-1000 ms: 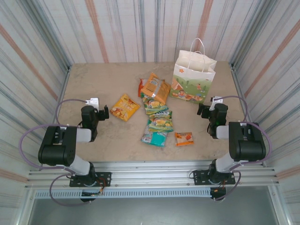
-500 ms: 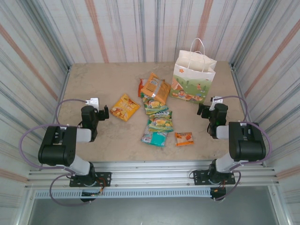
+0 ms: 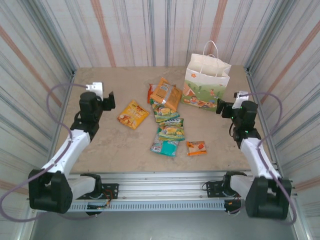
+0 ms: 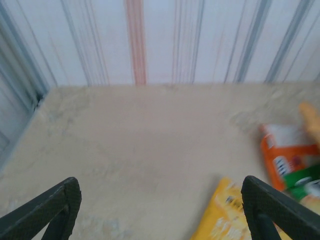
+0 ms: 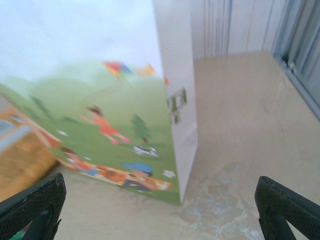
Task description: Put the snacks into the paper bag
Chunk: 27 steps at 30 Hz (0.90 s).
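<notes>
Left gripper [image 3: 108, 101], top view: released, jaws apart, nothing between them, hanging over the table [image 3: 100, 145] just left of the yellow packet [image 3: 133, 114]. Right gripper [image 3: 222, 108]: also released and empty, just beside the bag [image 3: 207, 80]. The bag stands upright at far right. The snacks [image 3: 167, 122] lie flat mid-table, some overlapping; none seen in the bag.

Left wrist: fingers [image 4: 60, 205] wide, bare table between. Yellow packet corner sits by the right finger, with an orange packet [image 4: 285, 155] beyond. Risk: flat, slick foil gives little to pinch, so the jaws may skate over it, or catch one edge and lose it in transit.

Right wrist: bag side close, jaws spread on nothing. Risk: the light paper bag may slide or tip if nudged. Its mouth looks narrow under the handles [image 3: 212, 47], so a packet could snag there.
</notes>
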Available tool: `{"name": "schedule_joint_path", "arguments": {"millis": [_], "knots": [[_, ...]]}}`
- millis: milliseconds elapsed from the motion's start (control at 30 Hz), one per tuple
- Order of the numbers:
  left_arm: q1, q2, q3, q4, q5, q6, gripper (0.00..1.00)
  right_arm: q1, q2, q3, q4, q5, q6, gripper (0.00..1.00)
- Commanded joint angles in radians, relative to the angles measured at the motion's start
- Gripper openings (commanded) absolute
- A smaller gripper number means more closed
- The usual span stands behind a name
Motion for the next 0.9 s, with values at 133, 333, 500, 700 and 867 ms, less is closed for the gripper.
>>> {"name": "schedule_joint_path", "arguments": {"millis": [133, 333, 500, 700, 867], "knots": [[-0.089, 0.011, 0.288, -0.531, 0.190, -0.082, 0.74, -0.022, -0.068, 0.351, -0.637, -0.215, -0.015, 0.99], [-0.116, 0.134, 0.507, -0.757, 0.328, -0.106, 0.66, -0.014, 0.210, 0.872, -1.133, -0.259, -0.035, 0.99], [-0.147, 0.213, 0.600, -0.835, 0.373, -0.120, 0.65, -0.052, 0.457, 1.242, -1.383, -0.214, 0.050, 0.99], [-0.172, 0.267, 0.626, -0.845, 0.372, -0.126, 0.65, -0.080, 0.646, 1.482, -1.402, -0.176, 0.101, 0.99], [-0.174, 0.304, 0.638, -0.848, 0.359, -0.120, 0.64, -0.059, 0.794, 1.619, -1.419, -0.119, 0.121, 1.00]]}}
